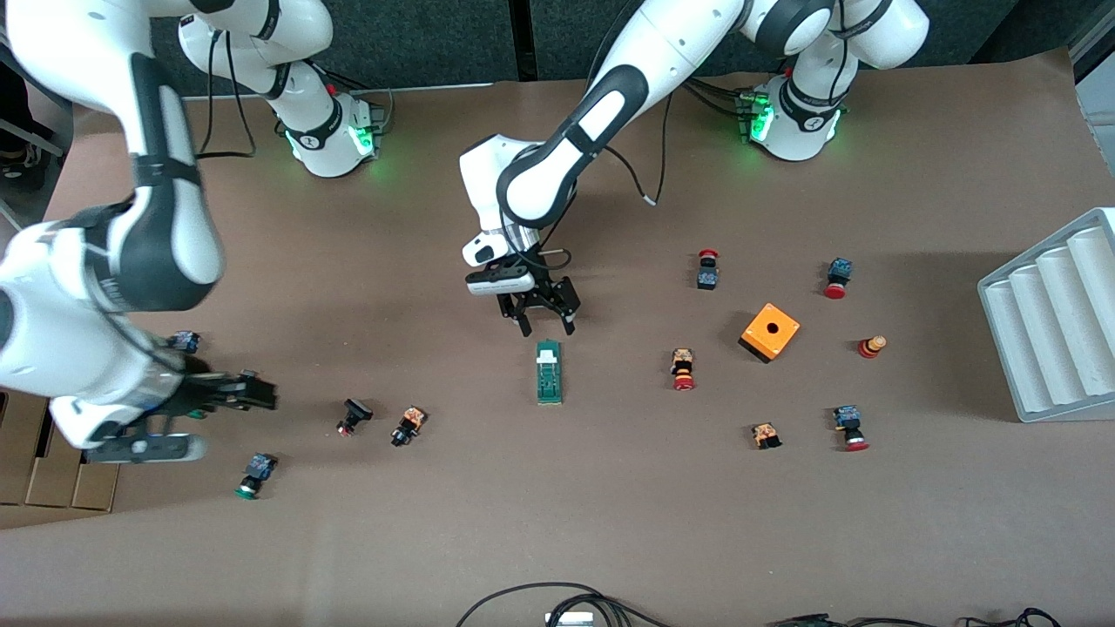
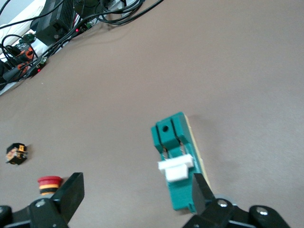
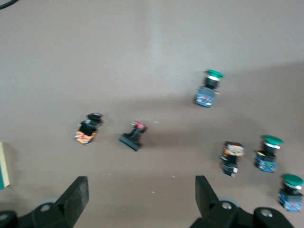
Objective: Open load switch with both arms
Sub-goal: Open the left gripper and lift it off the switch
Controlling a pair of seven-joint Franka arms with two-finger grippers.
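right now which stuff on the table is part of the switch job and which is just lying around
Part of the job:
- load switch
- left gripper, jaws open, above the switch's end nearest the bases
- right gripper, jaws open, over the buttons at the right arm's end

Lying about:
- orange cube
- scattered push-buttons
- grey ribbed tray

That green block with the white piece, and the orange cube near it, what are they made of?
The load switch looks like moulded plastic: an evenly green, matte body with crisp edges, a white sliding piece of smooth plastic, and a pale strip along one side, its material unclear. The orange cube also looks like plastic, evenly coloured with a slight sheen, though painted metal cannot be excluded.
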